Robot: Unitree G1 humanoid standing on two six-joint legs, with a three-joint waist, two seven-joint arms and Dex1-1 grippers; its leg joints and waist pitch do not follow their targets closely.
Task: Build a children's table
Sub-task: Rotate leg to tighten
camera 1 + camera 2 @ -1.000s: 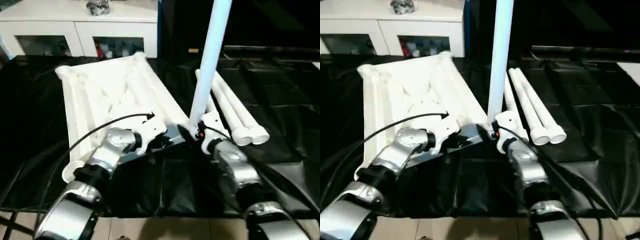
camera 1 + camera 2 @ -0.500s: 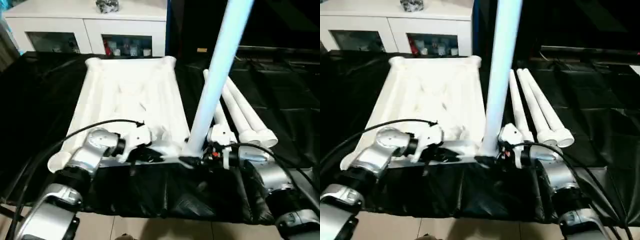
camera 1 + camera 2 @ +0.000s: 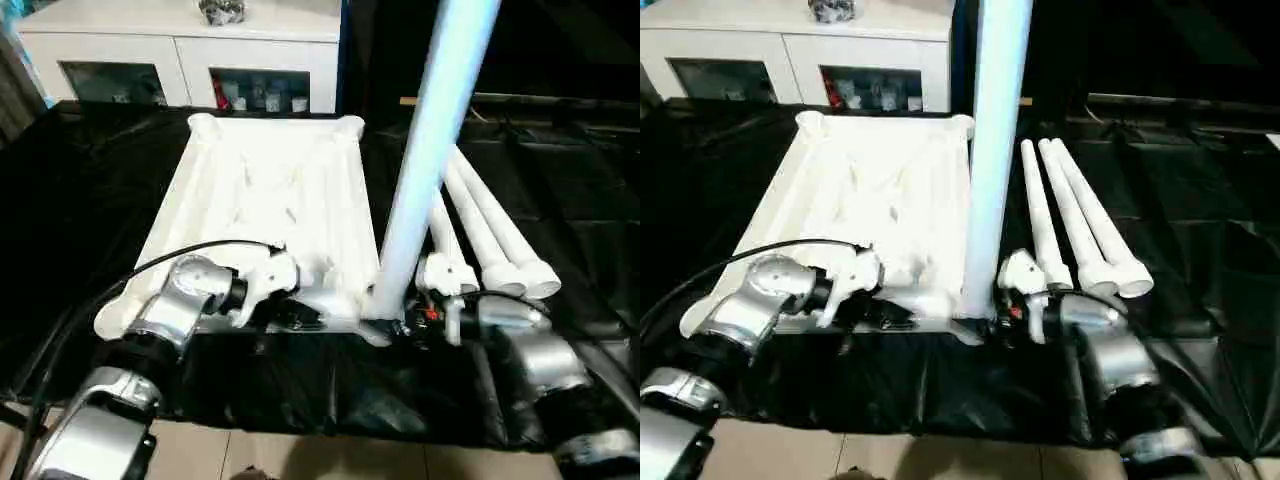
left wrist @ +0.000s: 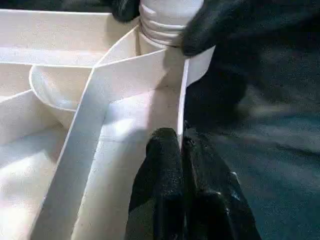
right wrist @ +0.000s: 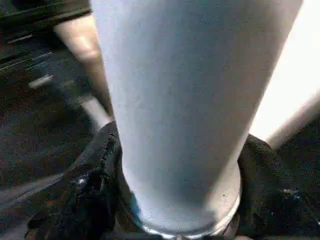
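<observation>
- Fingers of left gripper (image 4: 181, 145) pressed together, pinching the thin near edge wall of the table top (image 3: 270, 190); I see the wall sandwiched between the two black tips in the left wrist view.
- Right gripper (image 5: 175, 165): its fingers (image 5: 95, 170) sit on either side of the upright leg (image 3: 425, 150), clasping it low down near its bottom end.
- Table top lies upside down on the black sheet (image 3: 90, 200), ribs up, round sockets at the corners; it runs from about 7 o'clock of the head view up toward 12.
- Upright leg stands in the near corner socket (image 4: 165, 45) at the top's near right corner, roughly 5 o'clock from the top's middle; it rises out of the head view at 12, leaning slightly to the right.
- Left wrist view shows the leg's ringed bottom end entering that socket, right gripper's black fingers touching it there.
- Three spare legs (image 3: 1075, 225) lie side by side on the sheet at about 3 o'clock from the top, flared ends toward me, just beside the upright leg.
- White cabinet (image 3: 190, 50) with glass doors at 11 o'clock, behind the top.
- Left forearm (image 3: 185, 305) reaches in from 7 o'clock, right forearm (image 3: 525, 350) from 5 o'clock.
</observation>
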